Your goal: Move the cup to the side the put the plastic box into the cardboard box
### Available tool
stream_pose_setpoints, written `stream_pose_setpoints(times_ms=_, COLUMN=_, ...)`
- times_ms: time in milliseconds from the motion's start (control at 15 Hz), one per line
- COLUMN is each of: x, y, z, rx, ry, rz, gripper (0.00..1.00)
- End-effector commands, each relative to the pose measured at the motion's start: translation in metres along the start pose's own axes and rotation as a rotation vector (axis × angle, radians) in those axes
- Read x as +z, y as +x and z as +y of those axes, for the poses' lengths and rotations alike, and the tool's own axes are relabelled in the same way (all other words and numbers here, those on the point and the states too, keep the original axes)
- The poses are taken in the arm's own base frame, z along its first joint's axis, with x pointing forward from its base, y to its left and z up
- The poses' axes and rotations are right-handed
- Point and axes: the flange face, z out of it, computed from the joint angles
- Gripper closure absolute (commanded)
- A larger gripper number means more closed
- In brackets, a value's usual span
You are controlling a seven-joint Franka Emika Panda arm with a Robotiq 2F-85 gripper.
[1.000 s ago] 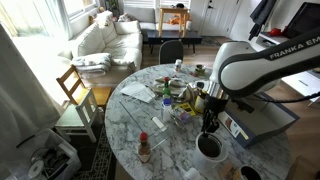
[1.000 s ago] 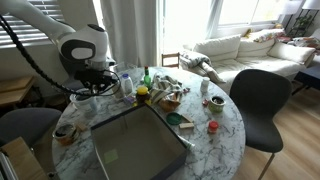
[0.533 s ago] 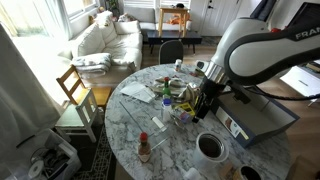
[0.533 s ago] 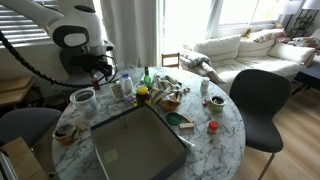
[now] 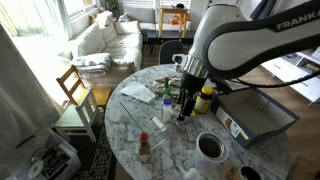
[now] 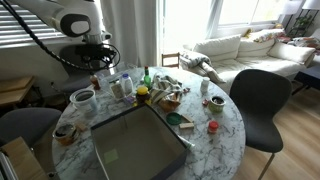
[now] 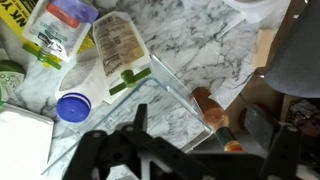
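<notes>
Cardboard box point(image 5: 262, 112), the single biggest item on the round marble bench point(image 5: 128, 112), lies open and shallow. An exterior view looks down into its dark grey inside point(image 6: 135, 145); only the other exterior view shows the small printed label on its pale side.

One robot arm point(image 5: 240, 45) reaches over the bench. A second ago its gripper point(image 5: 182, 112) hung directly over the cup. Now it has swung away from the cardboard box and hovers above the clutter in the middle of the bench.

One cup point(image 5: 210, 147), with a white rim and dark inside, has not moved. It stands upright near a corner of the cardboard box, apart from it, and is seen in both exterior views.

One plastic box point(image 6: 122, 86), small and clear, stands past the cardboard box's long edge and farther from it than the cup. The wrist view alone shows it close: its clear walls point(image 7: 150, 108) lie just ahead of the dark fingers point(image 7: 137, 125), with something reddish-brown at its far side. The fingers are spread wide with nothing between them.

One red-capped sauce bottle point(image 5: 145, 150) stands farther still from the cardboard box.

The wrist view also shows one blue cap point(image 7: 72, 105) and two printed packets point(image 7: 120, 45) beside the plastic box.
</notes>
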Motion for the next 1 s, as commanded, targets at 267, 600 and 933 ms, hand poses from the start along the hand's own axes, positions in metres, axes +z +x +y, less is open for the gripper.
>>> stream_pose_setpoints(times_ms=267, x=0.011, y=0.010, z=0.007, rx=-0.025, ry=0.012, rz=-0.015, gripper=0.00)
stream_pose_setpoints(times_ms=600, x=0.039, y=0.024, z=0.002, rx=-0.306, ry=0.063, rz=-0.012, gripper=0.00)
stream_pose_setpoints(times_ms=933, x=0.068, y=0.041, z=0.000, rx=-0.557, ry=0.056, rz=-0.066, gripper=0.00)
